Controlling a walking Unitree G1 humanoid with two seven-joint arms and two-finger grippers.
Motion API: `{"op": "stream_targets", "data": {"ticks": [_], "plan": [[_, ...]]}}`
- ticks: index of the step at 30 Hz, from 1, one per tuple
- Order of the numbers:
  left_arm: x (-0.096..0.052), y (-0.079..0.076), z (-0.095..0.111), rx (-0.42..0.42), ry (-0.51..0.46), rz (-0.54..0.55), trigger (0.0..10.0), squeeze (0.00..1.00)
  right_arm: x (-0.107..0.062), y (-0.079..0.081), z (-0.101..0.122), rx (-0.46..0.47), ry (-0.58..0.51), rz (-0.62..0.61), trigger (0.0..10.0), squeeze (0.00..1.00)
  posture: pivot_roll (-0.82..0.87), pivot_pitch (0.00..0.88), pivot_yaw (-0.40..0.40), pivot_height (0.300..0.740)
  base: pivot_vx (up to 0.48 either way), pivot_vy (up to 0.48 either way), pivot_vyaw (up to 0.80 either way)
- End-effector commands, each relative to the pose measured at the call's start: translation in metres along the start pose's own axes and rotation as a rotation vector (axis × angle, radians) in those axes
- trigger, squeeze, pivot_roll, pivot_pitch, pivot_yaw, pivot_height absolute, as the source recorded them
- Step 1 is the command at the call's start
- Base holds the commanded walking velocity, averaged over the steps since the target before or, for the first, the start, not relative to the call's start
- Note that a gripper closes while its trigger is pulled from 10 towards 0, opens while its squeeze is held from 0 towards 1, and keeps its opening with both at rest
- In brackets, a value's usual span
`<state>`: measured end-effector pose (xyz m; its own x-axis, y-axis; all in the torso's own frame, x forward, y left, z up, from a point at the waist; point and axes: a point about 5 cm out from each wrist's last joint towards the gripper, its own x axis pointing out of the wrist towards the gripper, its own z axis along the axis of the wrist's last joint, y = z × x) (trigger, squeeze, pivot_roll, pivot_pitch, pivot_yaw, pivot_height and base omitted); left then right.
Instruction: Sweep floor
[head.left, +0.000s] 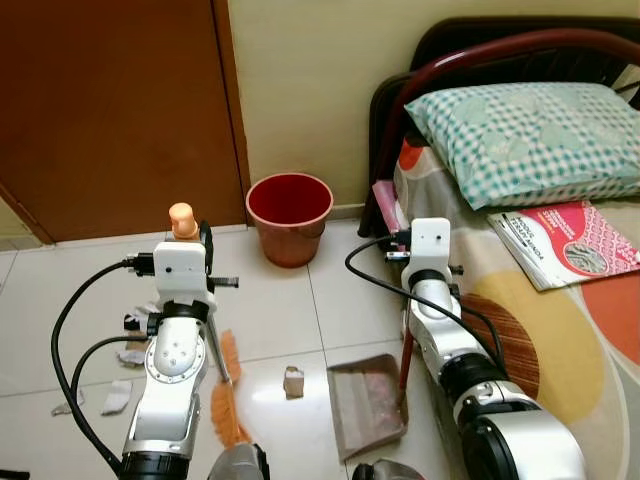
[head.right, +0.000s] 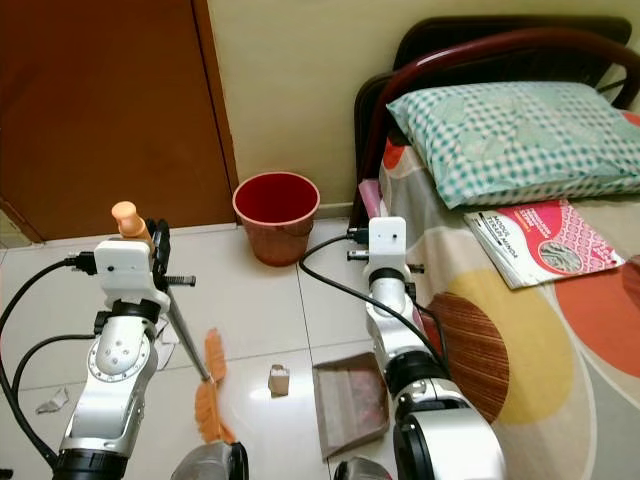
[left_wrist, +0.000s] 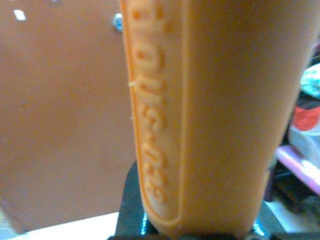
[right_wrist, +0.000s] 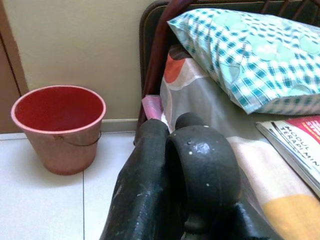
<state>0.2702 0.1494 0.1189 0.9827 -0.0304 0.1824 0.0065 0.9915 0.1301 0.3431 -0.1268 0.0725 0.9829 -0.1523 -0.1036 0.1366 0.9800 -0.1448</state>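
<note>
Nearest the head camera, the left gripper is clamped around the orange handle of the broom; the left wrist view confirms the moulded plastic grip seated between the fingers. The right gripper is closed on the black looped handle of the dustpan.

**Handling.** The broom is judged light, with a rigid shaft and soft, flexible bristles. The smooth plastic handle may rotate under a loose grip, so hold near its top end, as it is held now. The dustpan is judged light and stiff; hold it by the handle.

**Orientation.** The broom's long axis runs steeply from the handle top down to the orange bristles on the floor tiles, tilted toward the robot's right. The dustpan rests on the floor beside the bed, its open mouth facing the broom. A small scrap lies between bristles and pan. More paper scraps lie left of the broom. A red bucket stands against the wall.
</note>
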Motion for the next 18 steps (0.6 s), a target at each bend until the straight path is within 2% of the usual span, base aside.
{"op": "stream_targets", "data": {"ticks": [1,4,12,15,18], "plan": [[-0.002,-0.011,-0.003,-0.051,0.028,-0.055,10.0,0.0,-0.002,0.002,0.001,0.017,-0.019,-0.028,10.0,0.0,0.08,0.126,-0.023,0.74,0.0,0.0,0.0],[0.0,-0.021,-0.001,-0.09,0.025,-0.1,10.0,0.0,-0.003,0.008,0.007,0.013,-0.061,-0.034,10.0,0.0,0.08,0.132,-0.018,0.74,0.0,0.0,0.0],[0.009,-0.044,0.008,-0.165,0.003,-0.225,10.0,0.0,-0.004,0.025,0.01,0.047,-0.049,-0.019,10.0,0.0,0.09,0.137,-0.018,0.74,0.0,0.0,0.0],[0.014,-0.052,0.009,-0.209,0.015,-0.23,10.0,0.0,-0.006,0.027,0.007,0.058,-0.03,-0.015,10.0,0.0,0.1,0.137,-0.025,0.74,0.0,0.0,0.0],[0.023,-0.06,0.025,-0.287,-0.018,-0.218,10.0,0.0,-0.009,0.032,0.004,0.048,-0.026,-0.002,10.0,0.0,0.09,0.132,-0.022,0.74,0.0,0.0,0.0]]}}
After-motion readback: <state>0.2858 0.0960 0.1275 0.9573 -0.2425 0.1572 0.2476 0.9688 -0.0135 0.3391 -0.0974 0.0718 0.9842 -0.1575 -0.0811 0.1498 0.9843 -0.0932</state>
